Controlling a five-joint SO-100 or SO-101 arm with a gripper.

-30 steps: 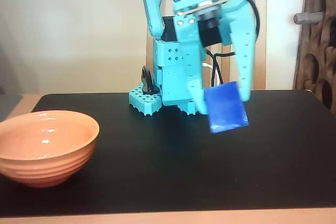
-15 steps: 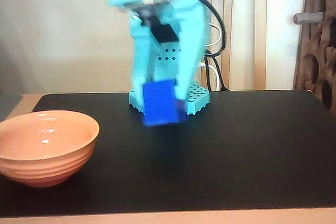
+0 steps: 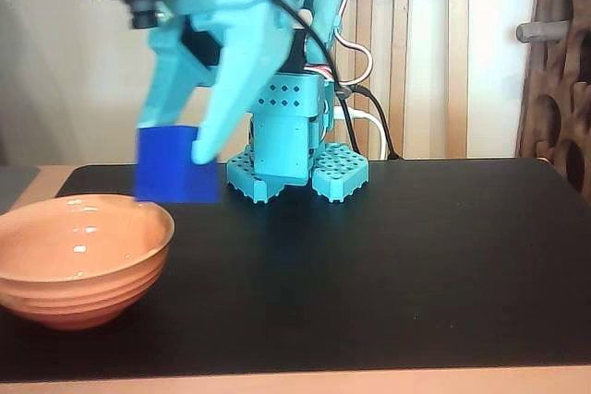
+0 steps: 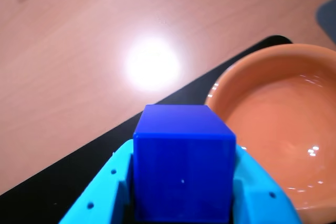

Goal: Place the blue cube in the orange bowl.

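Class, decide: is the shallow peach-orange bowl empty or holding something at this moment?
Empty. The glossy peach-orange bowl shows only bare interior in the wrist view; the small deep-blue cube sits clamped in the claw.

A home room with a hobby robot set-up

In the fixed view, a black mat (image 3: 416,265) covers a pale wooden table (image 3: 277,383) standing against a cream wall (image 3: 65,71). Far right is a dark carved wooden screen (image 3: 563,71) with rounded cut-outs; behind the arm run pale vertical slats (image 3: 425,53). The wrist view shows the light wood tabletop (image 4: 79,40) catching a lamp's glare.
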